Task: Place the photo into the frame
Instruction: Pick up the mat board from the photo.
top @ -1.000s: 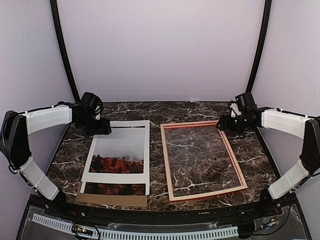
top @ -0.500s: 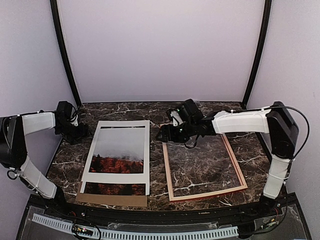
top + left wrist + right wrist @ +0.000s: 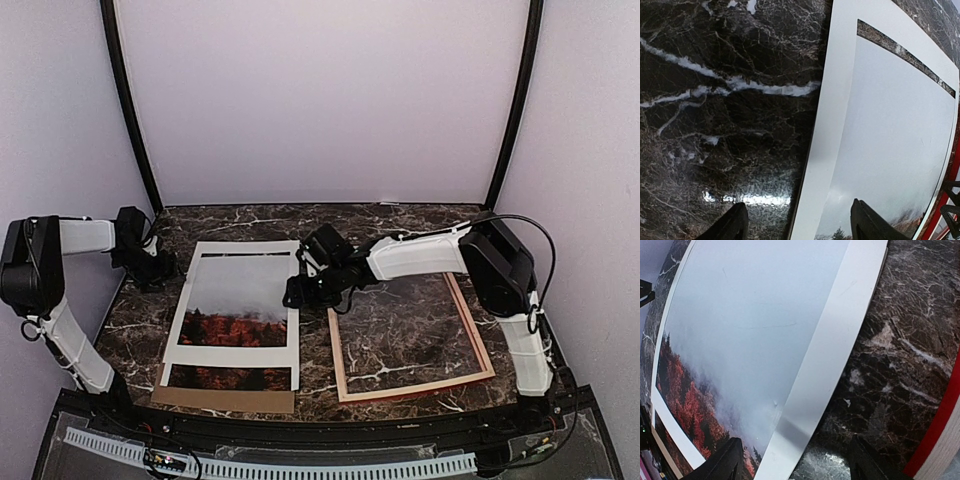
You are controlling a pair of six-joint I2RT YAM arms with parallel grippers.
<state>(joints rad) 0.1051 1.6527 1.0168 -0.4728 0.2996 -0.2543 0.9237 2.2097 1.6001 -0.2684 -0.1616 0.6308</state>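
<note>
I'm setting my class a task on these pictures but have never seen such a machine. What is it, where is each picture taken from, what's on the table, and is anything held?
It is a robot: two arms bolted at the near edge of a marble table, each ending in a two-finger gripper. The wide picture comes from a fixed camera above and behind them; the other two come from cameras on the wrists, looking down at the work. On the left lies the photo, misty sky over red trees, under a white mat, with brown cardboard showing at the near end. On the right lies the empty frame. The left gripper is by the mat's left edge; the right gripper reaches across to its right edge. Both are open and hold nothing.
</note>
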